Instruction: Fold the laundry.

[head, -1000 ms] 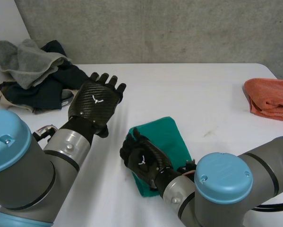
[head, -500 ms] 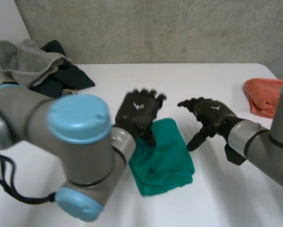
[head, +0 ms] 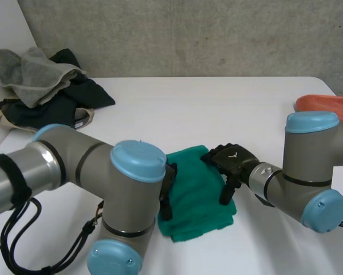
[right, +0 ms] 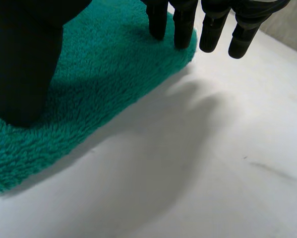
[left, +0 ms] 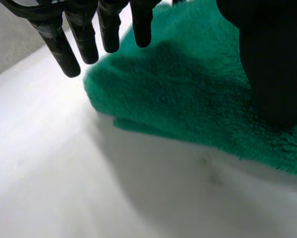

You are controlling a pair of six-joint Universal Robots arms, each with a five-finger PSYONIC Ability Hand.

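Moved: both hands, raised half a second ago, the left over the green towel [head: 197,192] and the right off to its right, now sit low at its two sides.
Pile, far left: one grey towel [head: 31,71] lying on one dark garment [head: 74,97], at the back corner of the bench [head: 217,109].
Left hand [head: 167,195]: at the towel's left edge; fingers [left: 108,25] straight over the edge, thumb resting on the cloth, clasping nothing.
Green towel: one, folded, lying flat near the front middle of the bench.
Right hand [head: 233,160]: at the towel's right edge; fingers [right: 184,27] straight, two tips touching the cloth, thumb set on it, clasping nothing; a small white emblem on its back, too small to read.
Orange cloth [head: 326,103]: one, at the far right edge.
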